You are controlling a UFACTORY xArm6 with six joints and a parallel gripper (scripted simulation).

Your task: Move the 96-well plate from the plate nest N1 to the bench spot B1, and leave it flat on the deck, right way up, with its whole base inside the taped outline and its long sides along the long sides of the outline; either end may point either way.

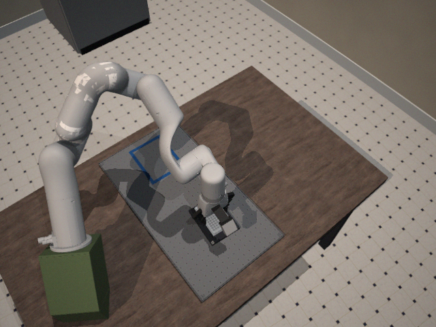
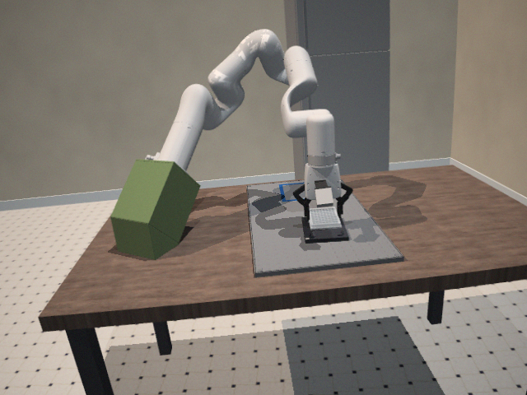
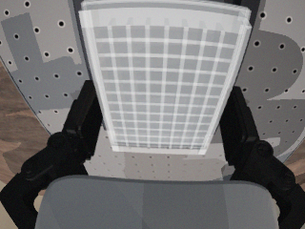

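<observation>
The pale, clear 96-well plate [image 1: 212, 224] [image 2: 324, 217] [image 3: 164, 86] is right way up, just above the black plate nest N1 [image 1: 214, 241] [image 2: 325, 236]. A small gap shows under it in the exterior view. My gripper [image 1: 215, 215] [image 2: 323, 212] [image 3: 162, 97] points down and is shut on the plate, with one black finger along each long side. The blue taped outline of B1 [image 1: 141, 167] [image 2: 282, 193] lies at the far end of the deck; the arm hides part of it in the top and exterior views.
The grey perforated deck [image 1: 197, 278] [image 2: 289, 263] lies on the brown table [image 1: 317, 169] [image 2: 204, 281]. A green block [image 1: 67, 281] [image 2: 144, 191] under the arm's base stands to the left of the deck. The arm arches over the deck and casts shadows on it.
</observation>
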